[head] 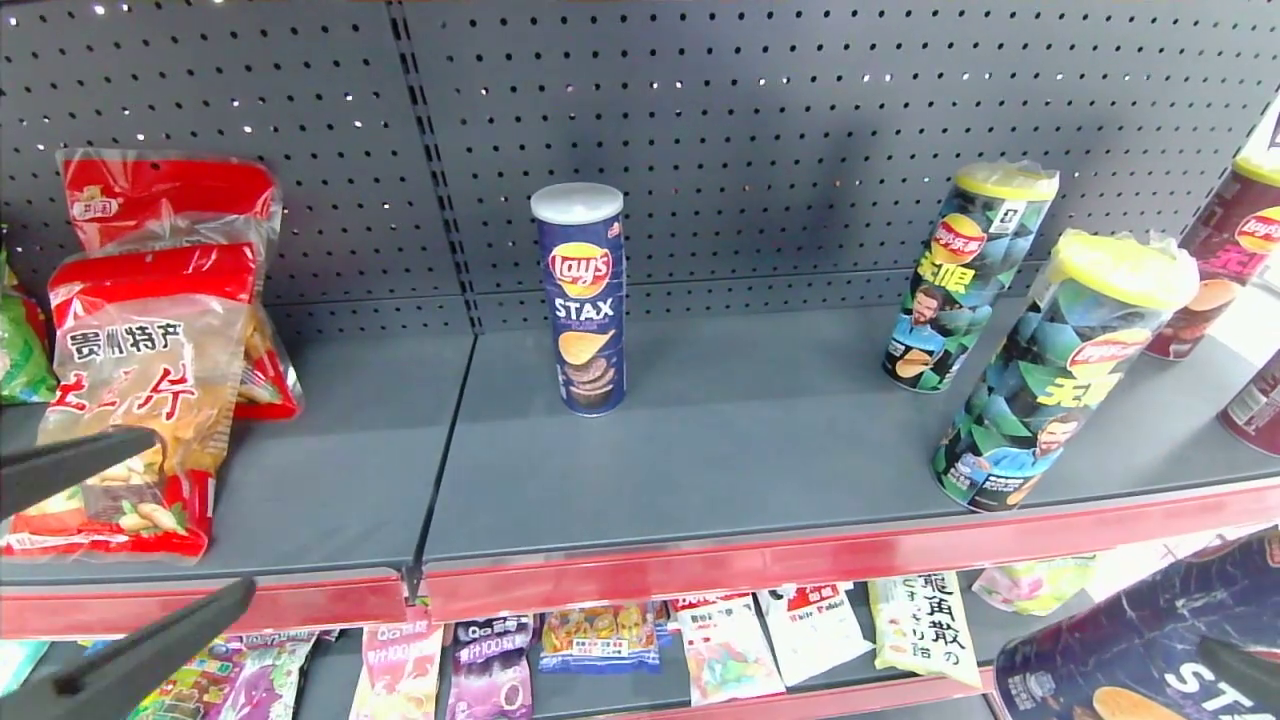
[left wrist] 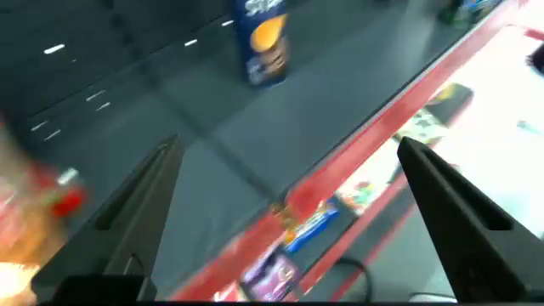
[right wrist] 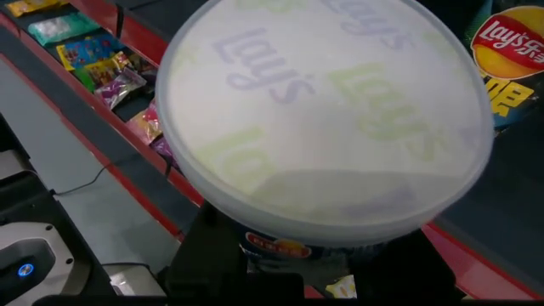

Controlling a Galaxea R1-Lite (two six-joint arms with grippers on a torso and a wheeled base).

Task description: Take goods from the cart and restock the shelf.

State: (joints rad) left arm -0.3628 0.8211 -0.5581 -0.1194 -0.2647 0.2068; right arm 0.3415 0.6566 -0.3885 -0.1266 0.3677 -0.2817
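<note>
Head view, and the shelf [head: 750, 450] is only part stocked. One standing blue can [head: 580, 300] is upright in the middle, near the back panel. Two green cans [head: 965, 275] are off to its right, and red snack bags [head: 150, 380] are on the left.

The carried blue can [head: 1130, 650] sits low at the right, below and in front of the shelf's red front lip [head: 800, 555], not yet placed. In the right wrist view the right gripper [right wrist: 306, 268] has its fingers closed on that can's body, just under the pale lid. The left gripper [head: 200, 515] hangs in front of the snack bags, fingers spread wide, holding nothing.

My read: one can up, one in the grip and waiting for a spot. How many more follow, I can't tell.

Room? Plenty, with a broad bare stretch between the standing can and the green ones. The lip is the edge to clear going in, and the nearer green can [head: 1065, 370] stands close to the front edge on the right.
</note>
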